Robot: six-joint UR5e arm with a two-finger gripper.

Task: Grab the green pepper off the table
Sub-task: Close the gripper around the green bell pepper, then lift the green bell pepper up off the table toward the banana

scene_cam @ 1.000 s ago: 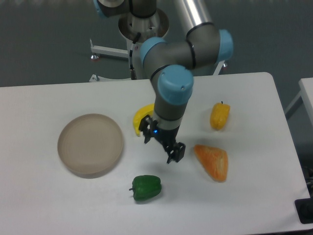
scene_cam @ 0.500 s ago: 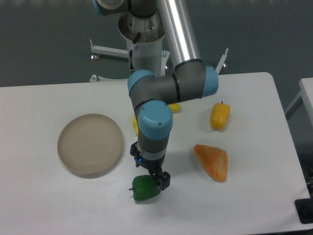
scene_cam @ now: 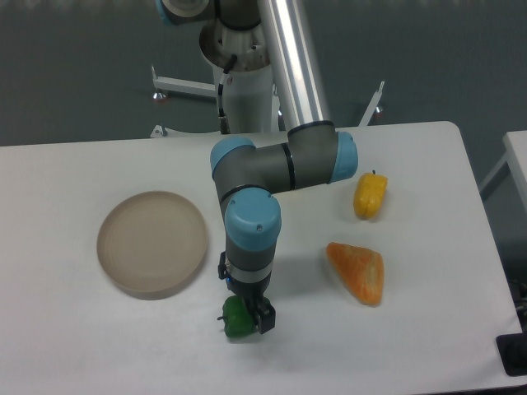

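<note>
The green pepper [scene_cam: 235, 319] lies on the white table [scene_cam: 74, 346] near the front, left of centre; only its left part and stem show. My gripper [scene_cam: 248, 313] has come down right over it, pointing straight down. One dark finger [scene_cam: 266, 317] stands at the pepper's right edge, and the other is hidden under the wrist. The jaws look spread around the pepper, which still rests on the table.
A round beige plate [scene_cam: 152, 243] sits to the left of the arm. To the right lie an orange wedge-shaped piece [scene_cam: 358, 271] and, farther back, a small yellow-orange pepper [scene_cam: 370, 196]. The arm's elbow [scene_cam: 284, 160] hangs over the table's middle.
The gripper travelled from the table's middle forward and left to the green pepper, then dropped down over it. The pepper has not moved.
</note>
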